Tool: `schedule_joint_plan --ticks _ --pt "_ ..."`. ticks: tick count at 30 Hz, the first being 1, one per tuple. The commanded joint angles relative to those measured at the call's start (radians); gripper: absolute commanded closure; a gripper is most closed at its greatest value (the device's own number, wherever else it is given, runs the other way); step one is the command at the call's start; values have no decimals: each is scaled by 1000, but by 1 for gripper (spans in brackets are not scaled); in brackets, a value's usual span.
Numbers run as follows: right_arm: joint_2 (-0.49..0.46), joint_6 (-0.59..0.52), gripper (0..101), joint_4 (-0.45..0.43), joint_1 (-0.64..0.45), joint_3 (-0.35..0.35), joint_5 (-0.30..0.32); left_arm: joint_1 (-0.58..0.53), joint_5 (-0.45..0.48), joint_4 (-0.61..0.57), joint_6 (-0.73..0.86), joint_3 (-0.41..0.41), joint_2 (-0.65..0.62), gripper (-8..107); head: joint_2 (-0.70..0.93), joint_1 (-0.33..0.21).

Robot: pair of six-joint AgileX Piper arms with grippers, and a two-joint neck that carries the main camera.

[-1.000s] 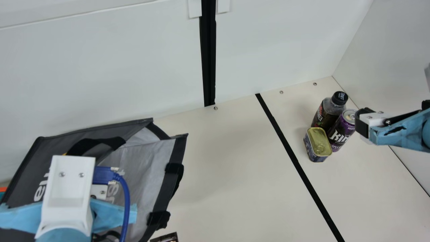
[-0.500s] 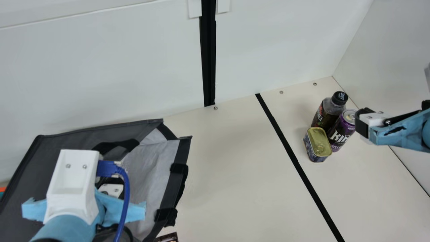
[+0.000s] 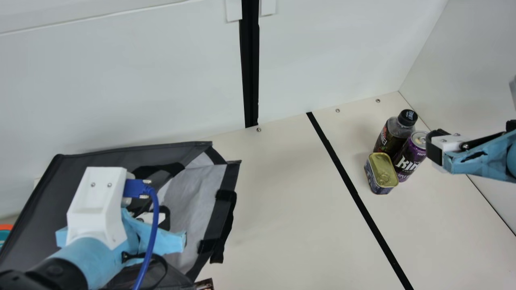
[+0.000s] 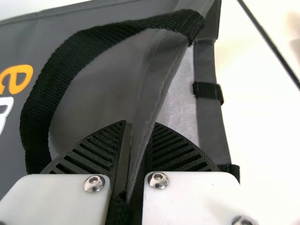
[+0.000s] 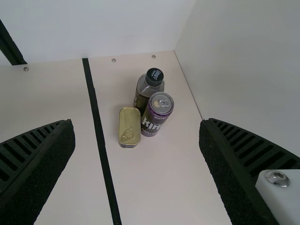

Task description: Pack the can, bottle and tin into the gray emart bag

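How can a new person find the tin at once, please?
Look at the black stripe on the cream table. Just right of it, in the main view, three items stand close together. The tin is the low one with a gold lid, shorter than the bottle and purple can.

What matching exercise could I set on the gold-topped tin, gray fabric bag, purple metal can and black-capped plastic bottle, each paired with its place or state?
1. Gold-topped tin
2. Gray fabric bag
3. Purple metal can
4. Black-capped plastic bottle

A. Just behind the can
B. Nearest the black table stripe
C. Gripped by its fabric in the left gripper
D. In front of the bottle, right of the tin

Pairs: 1-B, 2-C, 3-D, 4-A
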Motion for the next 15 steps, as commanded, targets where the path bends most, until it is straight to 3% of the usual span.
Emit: schedule_joint_plan --ticks 1,15 --pt "0 0 10 0 0 0 0 10 -8 -80 36 -5 7 89 -1 -23" --pt "0 0 10 0 0 0 0 66 -50 -317 182 -30 89 89 -1 -23"
